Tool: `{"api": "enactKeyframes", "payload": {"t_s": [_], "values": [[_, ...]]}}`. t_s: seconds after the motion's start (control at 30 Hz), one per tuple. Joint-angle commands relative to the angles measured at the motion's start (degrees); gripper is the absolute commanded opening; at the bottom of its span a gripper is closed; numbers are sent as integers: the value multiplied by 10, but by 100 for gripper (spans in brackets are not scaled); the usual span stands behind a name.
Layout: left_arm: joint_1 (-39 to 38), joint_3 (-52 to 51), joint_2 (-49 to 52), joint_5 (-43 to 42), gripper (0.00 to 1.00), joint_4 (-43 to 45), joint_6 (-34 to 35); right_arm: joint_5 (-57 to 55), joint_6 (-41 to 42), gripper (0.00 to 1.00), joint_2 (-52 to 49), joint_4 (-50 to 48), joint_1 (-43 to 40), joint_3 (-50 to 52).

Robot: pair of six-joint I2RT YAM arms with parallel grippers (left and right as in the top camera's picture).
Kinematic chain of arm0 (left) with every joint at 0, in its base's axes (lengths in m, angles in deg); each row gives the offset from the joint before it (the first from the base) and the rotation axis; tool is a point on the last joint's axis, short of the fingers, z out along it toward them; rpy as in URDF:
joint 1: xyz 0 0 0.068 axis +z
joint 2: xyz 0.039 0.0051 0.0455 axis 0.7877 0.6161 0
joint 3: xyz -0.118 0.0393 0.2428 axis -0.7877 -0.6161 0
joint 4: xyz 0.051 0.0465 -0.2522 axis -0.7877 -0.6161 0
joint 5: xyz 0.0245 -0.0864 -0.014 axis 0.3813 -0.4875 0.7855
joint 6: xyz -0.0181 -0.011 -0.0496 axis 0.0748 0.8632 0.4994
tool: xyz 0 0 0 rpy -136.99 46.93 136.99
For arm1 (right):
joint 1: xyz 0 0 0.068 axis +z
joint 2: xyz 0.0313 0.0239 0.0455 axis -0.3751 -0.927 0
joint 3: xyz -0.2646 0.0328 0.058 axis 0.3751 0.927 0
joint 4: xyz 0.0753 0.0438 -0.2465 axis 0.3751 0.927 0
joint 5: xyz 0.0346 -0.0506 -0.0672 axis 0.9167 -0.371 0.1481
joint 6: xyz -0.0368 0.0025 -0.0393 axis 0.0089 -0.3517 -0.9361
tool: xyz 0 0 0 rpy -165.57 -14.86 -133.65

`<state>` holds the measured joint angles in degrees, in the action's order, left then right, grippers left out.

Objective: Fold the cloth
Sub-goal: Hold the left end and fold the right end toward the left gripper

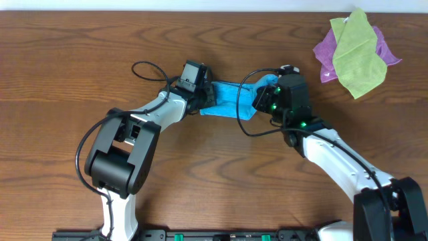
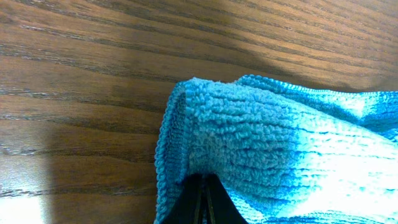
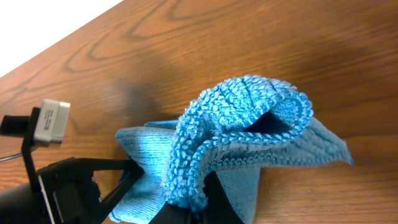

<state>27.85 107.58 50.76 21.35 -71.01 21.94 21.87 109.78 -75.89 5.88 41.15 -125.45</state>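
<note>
1. One brown wood-grain table point(image 1: 60, 60) carries three cloths.
2. One bright sky-blue, textured microfibre cloth point(image 1: 231, 100) lies bunched near centre.
3. The left gripper point(image 2: 202, 198) pinches its nine-o'clock end. The right gripper point(image 3: 198, 198) clamps the three-o'clock end (edge curling over).
4. At two o'clock, one yellow-green cloth point(image 1: 358, 53) overlaps one purple cloth point(image 1: 324, 57).

no text, label, brand or number can be read, neither on the cloth point(image 1: 227, 100) nor elsewhere.

Sky-blue cloth point(image 1: 231, 100) bunched, stretched between 2 tools, mid-table.
</note>
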Motion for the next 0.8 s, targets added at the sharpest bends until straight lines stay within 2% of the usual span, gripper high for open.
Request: {"api": "enactKeyframes", "payload": {"t_s": [0.0, 0.4, 0.77], "values": [[-5, -25, 30, -23, 6, -23, -12, 2, -9, 1, -24, -1, 14, -8], [11, -25, 16, -36, 6, -26, -13, 3, -20, 1, -97, 6, 46, -87], [48, -25, 0, -76, 6, -34, -43, 2, -20, 1, -122, 7, 69, -111]]}}
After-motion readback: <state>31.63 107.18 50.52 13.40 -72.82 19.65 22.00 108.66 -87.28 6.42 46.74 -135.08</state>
